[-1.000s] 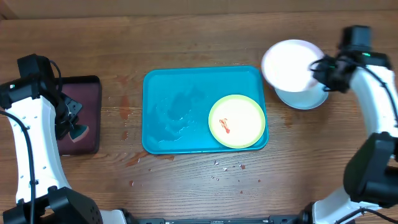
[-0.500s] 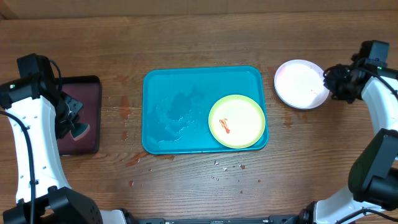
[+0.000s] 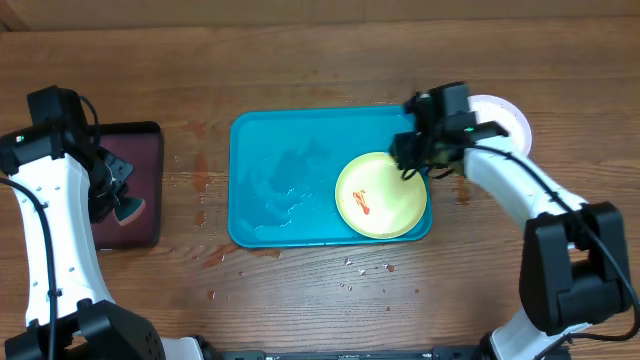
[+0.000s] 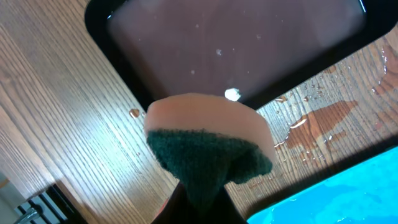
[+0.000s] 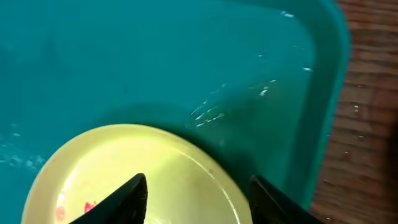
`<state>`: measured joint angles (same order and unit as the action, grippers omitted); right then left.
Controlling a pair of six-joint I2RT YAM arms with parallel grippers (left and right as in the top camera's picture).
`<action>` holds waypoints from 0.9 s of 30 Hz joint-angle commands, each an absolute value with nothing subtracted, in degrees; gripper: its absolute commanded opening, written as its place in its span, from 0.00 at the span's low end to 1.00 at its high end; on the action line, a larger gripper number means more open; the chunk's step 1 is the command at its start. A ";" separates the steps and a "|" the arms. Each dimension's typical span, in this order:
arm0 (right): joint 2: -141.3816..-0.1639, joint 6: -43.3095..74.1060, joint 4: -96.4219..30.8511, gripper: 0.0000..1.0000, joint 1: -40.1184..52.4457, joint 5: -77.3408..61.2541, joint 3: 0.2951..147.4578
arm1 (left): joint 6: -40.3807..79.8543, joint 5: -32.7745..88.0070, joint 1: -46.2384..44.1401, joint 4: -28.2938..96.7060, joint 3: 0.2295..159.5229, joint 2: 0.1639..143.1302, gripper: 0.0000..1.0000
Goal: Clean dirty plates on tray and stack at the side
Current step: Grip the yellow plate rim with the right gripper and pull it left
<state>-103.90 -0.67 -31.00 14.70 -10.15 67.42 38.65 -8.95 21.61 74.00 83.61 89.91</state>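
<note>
The turquoise tray (image 3: 285, 170) lies mid-table with a yellow-green plate (image 3: 378, 200) in its right front corner, a red smear on it. My right gripper (image 3: 412, 158) hovers open over that plate's far right edge. In the right wrist view the plate (image 5: 118, 174) shows between the spread fingers (image 5: 134, 199), nothing gripped, with the tray's floor (image 5: 155, 62) beyond. A white plate (image 3: 505, 118) rests on the table right of the tray, partly hidden by the right arm. My left gripper (image 3: 118, 203) is shut on a pink-and-green sponge (image 4: 208, 134).
A black tray with a maroon inside (image 3: 140, 160) sits at the far left under the left gripper, seen also in the left wrist view (image 4: 236, 37). Wet spots and crumbs (image 3: 350, 265) dot the wood in front of the turquoise tray.
The right gripper set the white plate down right of the tray, opened, and swung left over the yellow-green plate. The left arm and sponge stayed still.
</note>
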 commanded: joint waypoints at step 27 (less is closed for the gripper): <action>-106.80 -3.25 -34.37 0.51 16.75 -9.23 68.40 | 37.63 -7.79 21.71 73.47 83.29 89.62 0.04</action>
<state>-106.41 -3.01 -35.29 16.86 -3.11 67.07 38.61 -8.40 21.61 73.69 83.61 89.91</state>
